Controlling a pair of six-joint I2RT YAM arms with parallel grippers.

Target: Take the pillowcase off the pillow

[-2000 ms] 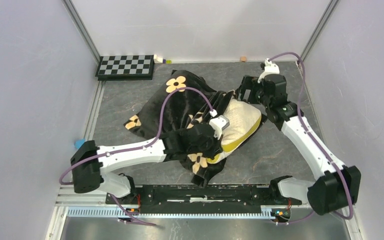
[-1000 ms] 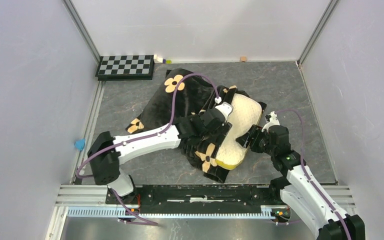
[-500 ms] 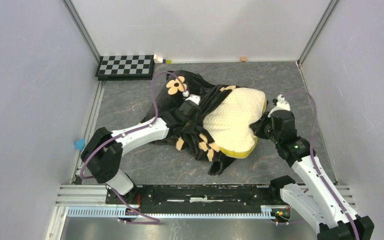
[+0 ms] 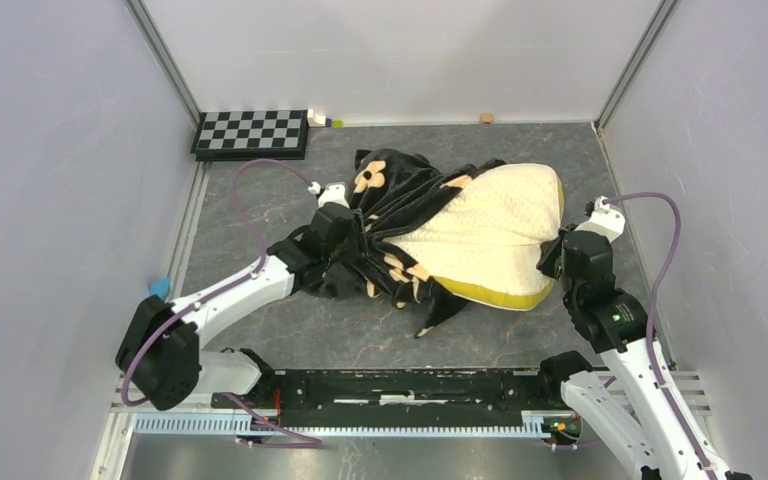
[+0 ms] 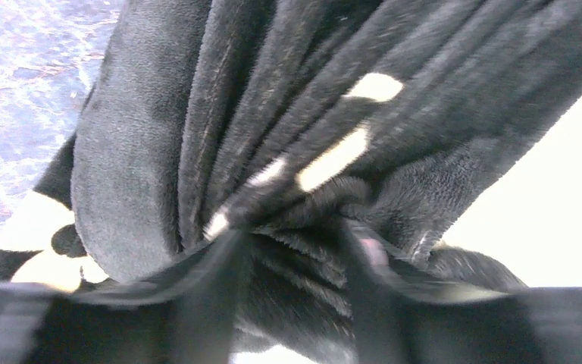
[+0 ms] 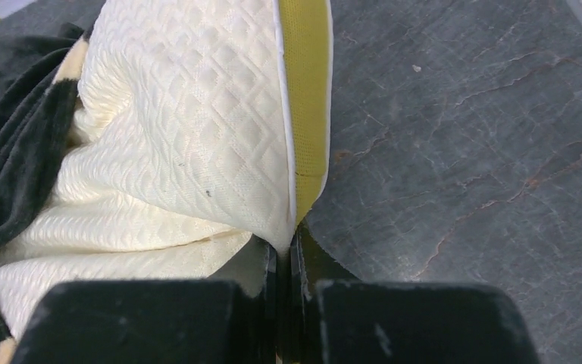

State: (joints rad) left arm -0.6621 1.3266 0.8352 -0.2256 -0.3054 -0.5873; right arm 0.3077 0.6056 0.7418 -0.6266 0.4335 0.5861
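Note:
The cream quilted pillow with its olive-yellow edge lies mid-table, most of it bare. The black plush pillowcase with tan flowers is bunched over its left end. My left gripper is at that bunch. In the left wrist view its blurred fingers stand apart, with gathered pillowcase folds between them and the pillow showing bright at the right. My right gripper is shut on the pillow's right corner. The right wrist view shows the pillow pinched between the closed jaws of that gripper, with pillowcase at the left.
A black-and-white checkerboard lies at the back left, with small items beside it. A small tan block sits at the back wall. A blue object lies at the left rail. Walls close in on three sides.
The pillow has slid right and come further out of the pillowcase. My right gripper moved right with the corner. My left gripper moved back and left, and the pillowcase bunched toward it.

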